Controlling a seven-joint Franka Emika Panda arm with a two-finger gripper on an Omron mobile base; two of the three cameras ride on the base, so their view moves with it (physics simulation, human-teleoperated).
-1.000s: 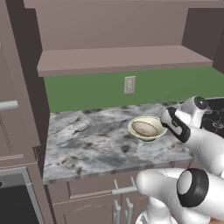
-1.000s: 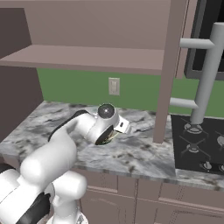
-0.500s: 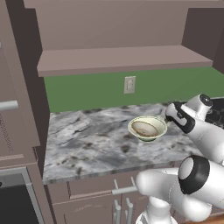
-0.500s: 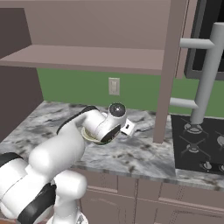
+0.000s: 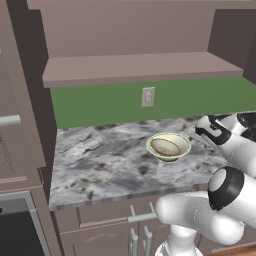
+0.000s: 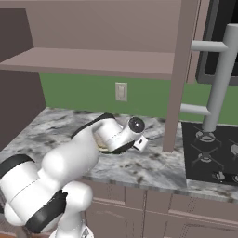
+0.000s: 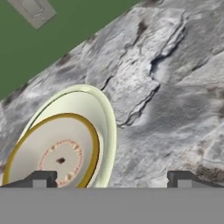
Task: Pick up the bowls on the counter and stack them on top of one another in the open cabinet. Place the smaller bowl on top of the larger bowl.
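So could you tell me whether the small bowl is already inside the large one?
Yes, inside. The small bowl sits nested in the large bowl, both upright on the counter.

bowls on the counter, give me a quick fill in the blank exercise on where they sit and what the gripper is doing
1. The smaller bowl sits ____ the larger bowl.
2. Both bowls rest on the marbled ____.
3. The gripper has its jaws ____ and holds nothing.
4. The open cabinet shelf lies ____ the bowls.

Missing words: inside; counter; open; above
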